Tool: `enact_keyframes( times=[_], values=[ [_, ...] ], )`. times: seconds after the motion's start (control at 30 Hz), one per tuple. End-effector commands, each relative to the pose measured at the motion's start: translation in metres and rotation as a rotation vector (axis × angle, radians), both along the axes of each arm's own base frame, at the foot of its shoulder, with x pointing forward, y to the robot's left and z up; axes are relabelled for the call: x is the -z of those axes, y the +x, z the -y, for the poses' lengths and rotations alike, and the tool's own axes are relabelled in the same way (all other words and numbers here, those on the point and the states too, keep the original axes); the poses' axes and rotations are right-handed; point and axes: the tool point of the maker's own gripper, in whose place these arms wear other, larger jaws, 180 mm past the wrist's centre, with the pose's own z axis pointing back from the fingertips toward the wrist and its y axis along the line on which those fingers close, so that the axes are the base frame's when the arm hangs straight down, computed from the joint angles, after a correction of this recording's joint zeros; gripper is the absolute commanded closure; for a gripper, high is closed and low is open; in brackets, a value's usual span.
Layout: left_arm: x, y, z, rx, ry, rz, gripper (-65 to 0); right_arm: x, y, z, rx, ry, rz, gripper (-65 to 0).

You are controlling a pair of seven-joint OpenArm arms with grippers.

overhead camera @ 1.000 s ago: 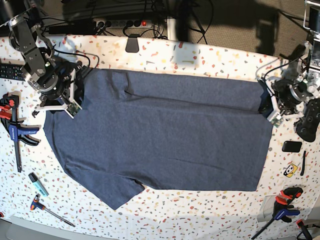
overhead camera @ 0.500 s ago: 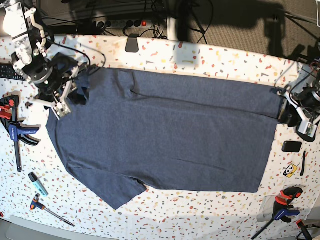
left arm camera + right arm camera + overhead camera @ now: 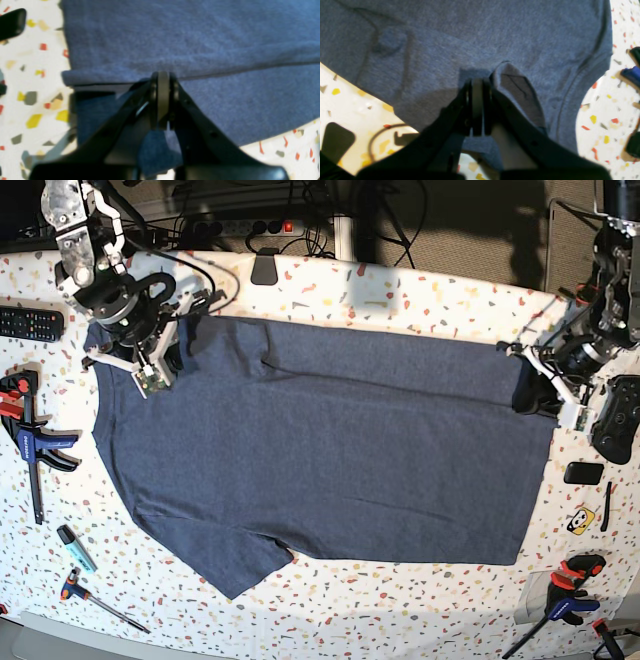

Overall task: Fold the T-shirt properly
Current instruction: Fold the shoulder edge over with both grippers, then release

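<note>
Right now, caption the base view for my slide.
Both grippers, right and left, hover shut above opposite ends of the navy T-shirt.

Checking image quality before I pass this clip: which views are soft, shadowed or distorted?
Left wrist: soft overall, the T-shirt weave smeared. Right wrist: fingers blurred and dark, casting a shadow on the cloth. Base: sharp, table edge bowed by the wide lens, dark top strip.

Robotics workshop or lab. Terrazzo-speckled bench (image 3: 400,290); bar clamps at 9 o'clock (image 3: 25,435) and 5 o'clock (image 3: 565,595); screwdriver (image 3: 100,600) at 7; power strip (image 3: 245,225) and cable tangle at 12; game controller (image 3: 618,420) at 3.
</note>
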Motion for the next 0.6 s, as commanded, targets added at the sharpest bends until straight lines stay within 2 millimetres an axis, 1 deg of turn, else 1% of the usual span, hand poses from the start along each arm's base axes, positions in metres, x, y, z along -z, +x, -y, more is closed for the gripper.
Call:
enact_keyframes(
  times=[0.0,0.1,0.2,0.33,0.43,0.57],
  values=[
    [-0.017,0.011,-0.001,-0.004,-0.015,0.058,0.0,-0.010,0.007,0.005,-0.002,-0.020,0.043,0.0],
    [-0.009,0.009,0.006,-0.012,-0.025,0.047,0.0,-0.005,0.009,0.016,0.023,-0.024,0.044,0.0],
    [0.000,0.010,0.002,-0.050,0.014,0.042,0.0,0.006,0.013,0.033,0.059,-0.024,0.044,0.0],
    [0.002,0.009,0.005,-0.054,0.003,0.036,0.0,0.021,0.017,0.047,0.092,-0.033,0.010,0.0],
    [0.017,-0.001,0.014,-0.045,-0.001,-0.033,0.0,0.031,0.013,0.054,0.109,-0.041,-0.019,0.0],
    [0.034,-0.017,0.028,-0.056,-0.046,-0.074,0.0,0.042,0.000,0.057,0.108,-0.058,-0.052,0.0]
  ],
)
